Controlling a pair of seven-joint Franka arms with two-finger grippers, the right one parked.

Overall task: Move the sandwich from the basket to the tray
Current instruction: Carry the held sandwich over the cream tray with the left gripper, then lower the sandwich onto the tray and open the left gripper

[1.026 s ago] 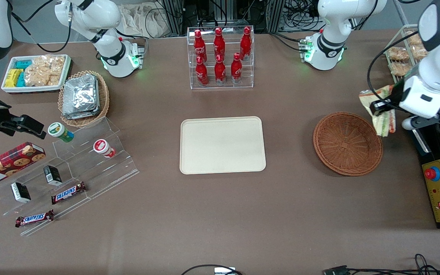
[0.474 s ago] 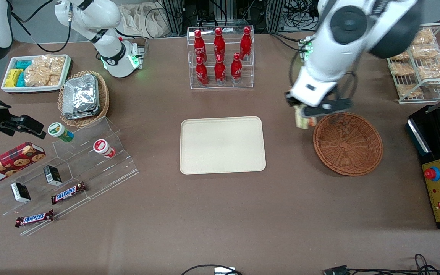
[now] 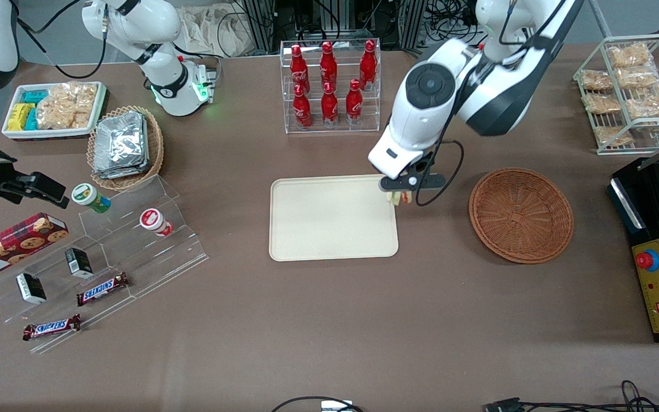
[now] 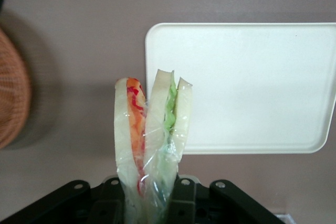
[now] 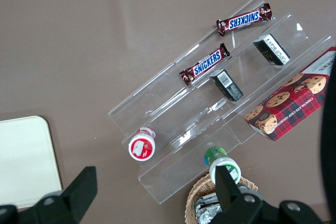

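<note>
Your tray [image 3: 329,220] lies mid-counter, nearer the camera than the rack of red bottles [image 3: 329,86]. The gripper [image 3: 399,193] hangs over the tray's edge on the basket side, clamped on the plastic-wrapped sandwich [image 4: 152,129]; it seems clear of the tray, though that's hard to judge. The basket [image 3: 521,214] sits toward the working arm's end.
</note>
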